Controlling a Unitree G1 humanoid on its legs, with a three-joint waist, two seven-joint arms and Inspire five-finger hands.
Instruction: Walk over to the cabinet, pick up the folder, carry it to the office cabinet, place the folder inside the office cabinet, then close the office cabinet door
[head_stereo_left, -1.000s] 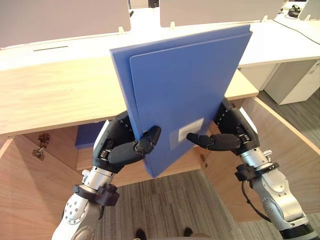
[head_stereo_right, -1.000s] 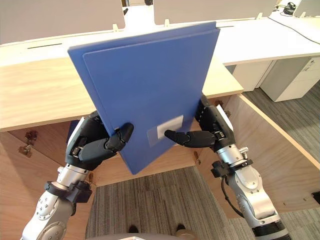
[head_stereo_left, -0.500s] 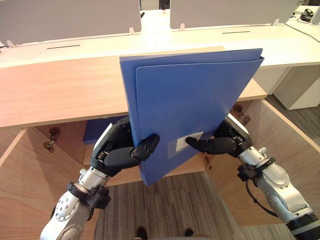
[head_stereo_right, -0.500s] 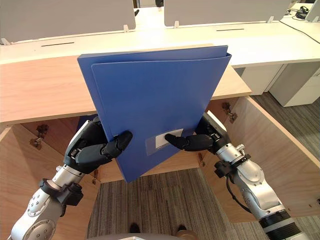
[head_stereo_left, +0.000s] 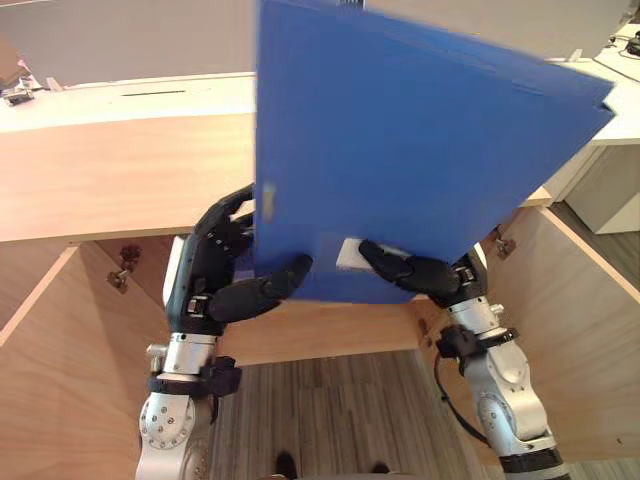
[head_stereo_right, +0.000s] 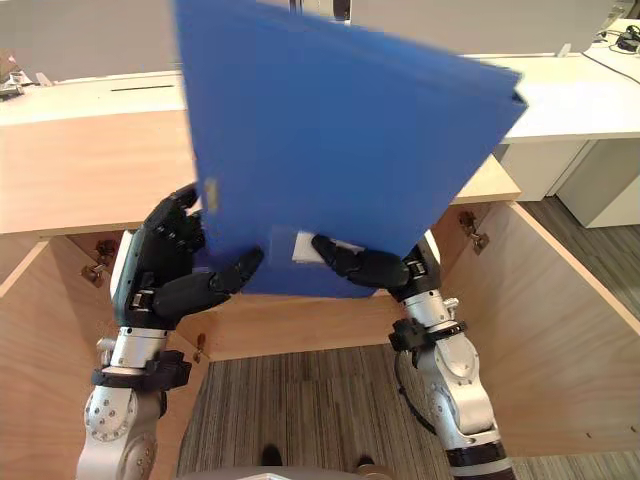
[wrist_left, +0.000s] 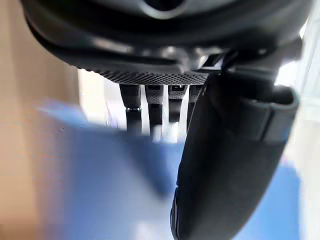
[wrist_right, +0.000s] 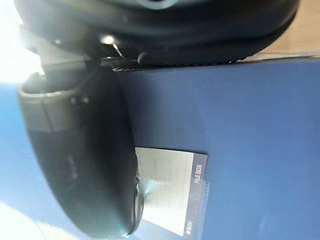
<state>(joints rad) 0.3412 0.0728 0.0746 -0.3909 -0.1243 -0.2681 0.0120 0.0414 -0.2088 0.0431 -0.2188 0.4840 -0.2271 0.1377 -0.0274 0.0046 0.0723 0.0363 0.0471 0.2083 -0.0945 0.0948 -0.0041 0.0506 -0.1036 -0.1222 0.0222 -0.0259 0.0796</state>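
Observation:
The blue folder is held high in front of me, above the open wooden cabinet, with its top tipped to the right. My left hand is opening at its lower left corner: the thumb lies on the front, and the fairly straight fingers reach behind its edge. My right hand grips the bottom edge, thumb on the front by the white label, fingers hidden behind. The folder hides the middle of the cabinet top.
Both cabinet doors stand open, one at the left and one at the right. White desks with grey partitions run behind the cabinet. A white drawer unit stands at the far right. Striped carpet lies below.
The folder has swung upward and closer to the camera, its top now leaning right. The left hand's fingers have straightened and the right hand has tightened on the bottom edge.

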